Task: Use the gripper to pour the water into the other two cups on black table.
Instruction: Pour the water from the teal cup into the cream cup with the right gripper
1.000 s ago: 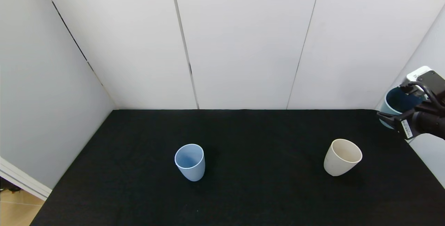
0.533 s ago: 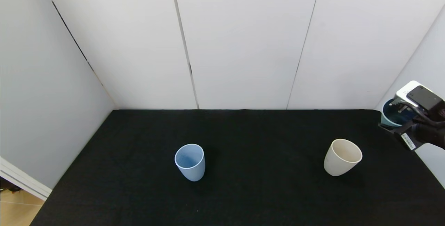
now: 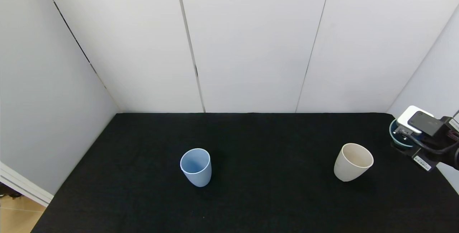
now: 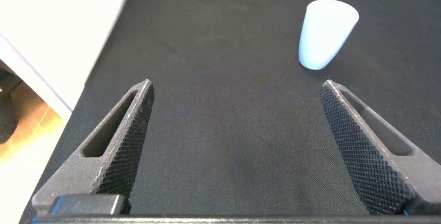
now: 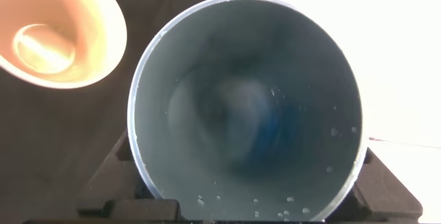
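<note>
The right gripper (image 3: 407, 140), fingers clamped on the teal cup (image 3: 397, 137), hung beyond the cream cup (image 3: 353, 162) near the bench (image 3: 251, 190) edge; lowering it level would avoid spills.

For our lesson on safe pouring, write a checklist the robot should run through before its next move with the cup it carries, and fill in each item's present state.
1. Right hand grips the teal-green tapered tumbler: ok, the tumbler sits between its jaws in the right wrist view.
2. Tumbler upright: ok, its mouth faces up.
3. Water left inside: cannot tell; only droplets on the inner wall show.
4. Cream-beige tapered cup upright, mouth open: ok.
5. Light blue tapered cup upright on the matte black table: ok.
6. Left hand open and apart from the blue cup: ok.
</note>
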Motion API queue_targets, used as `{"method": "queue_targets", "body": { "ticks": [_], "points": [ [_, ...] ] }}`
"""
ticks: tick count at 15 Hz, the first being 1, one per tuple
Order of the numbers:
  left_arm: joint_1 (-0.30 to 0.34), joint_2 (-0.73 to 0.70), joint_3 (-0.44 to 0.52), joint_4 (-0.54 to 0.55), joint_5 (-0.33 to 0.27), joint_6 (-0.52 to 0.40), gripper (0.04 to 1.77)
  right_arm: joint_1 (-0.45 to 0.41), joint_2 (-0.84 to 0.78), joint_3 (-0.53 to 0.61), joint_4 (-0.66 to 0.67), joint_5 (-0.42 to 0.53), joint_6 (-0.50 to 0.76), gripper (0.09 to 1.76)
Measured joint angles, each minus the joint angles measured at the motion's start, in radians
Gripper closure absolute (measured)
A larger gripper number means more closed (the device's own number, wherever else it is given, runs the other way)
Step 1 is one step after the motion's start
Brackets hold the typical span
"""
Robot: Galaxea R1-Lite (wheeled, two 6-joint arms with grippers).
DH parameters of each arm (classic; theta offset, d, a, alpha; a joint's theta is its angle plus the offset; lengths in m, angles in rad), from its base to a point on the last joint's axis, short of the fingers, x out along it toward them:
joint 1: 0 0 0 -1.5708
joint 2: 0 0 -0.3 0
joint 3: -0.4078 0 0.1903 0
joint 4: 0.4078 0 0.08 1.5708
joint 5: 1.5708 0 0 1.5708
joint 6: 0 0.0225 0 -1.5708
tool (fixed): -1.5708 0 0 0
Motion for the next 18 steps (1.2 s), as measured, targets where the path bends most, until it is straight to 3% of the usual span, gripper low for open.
{"method": "queue_targets", "body": {
  "ticks": [10,18],
  "points": [
    [0.000,0.000,0.000,0.000,0.000,0.000,0.09,-0.011,0.070,0.047,-0.176,-0.001,-0.148,0.64],
    [0.000,0.000,0.000,0.000,0.000,0.000,0.09,0.002,0.190,0.027,-0.357,-0.045,-0.395,0.64]
  ]
}}
